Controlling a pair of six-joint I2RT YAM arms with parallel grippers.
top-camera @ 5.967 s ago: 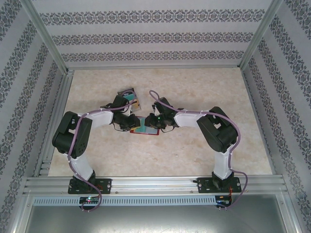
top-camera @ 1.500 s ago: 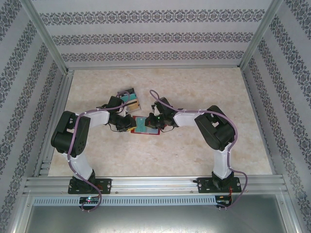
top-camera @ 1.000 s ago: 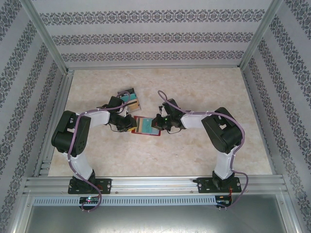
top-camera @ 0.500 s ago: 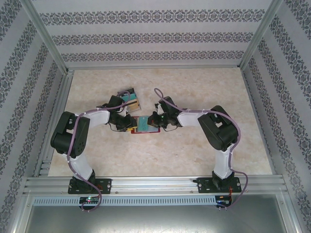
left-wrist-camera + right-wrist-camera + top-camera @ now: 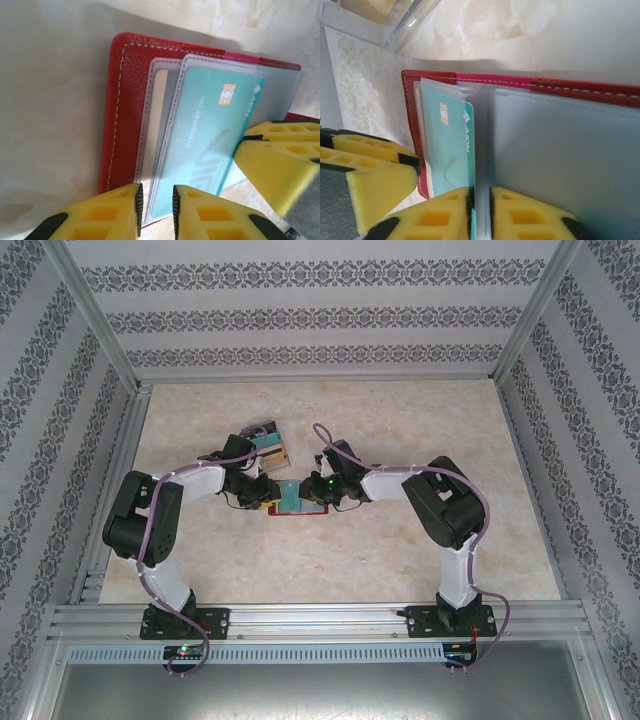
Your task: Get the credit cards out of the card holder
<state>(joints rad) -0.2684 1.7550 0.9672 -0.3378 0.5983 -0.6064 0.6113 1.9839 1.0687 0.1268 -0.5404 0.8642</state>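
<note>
One teal card (image 5: pixel 207 135) — inside card holder (image 5: pixel 127 100)

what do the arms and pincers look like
Both the left arm and right arm have white links, bulky black joints and a purple cable along them, on black bases. A green light glows near the right wrist. The left pincer and right pincer have yellow fingers with rectangular recesses and black edging.
</note>
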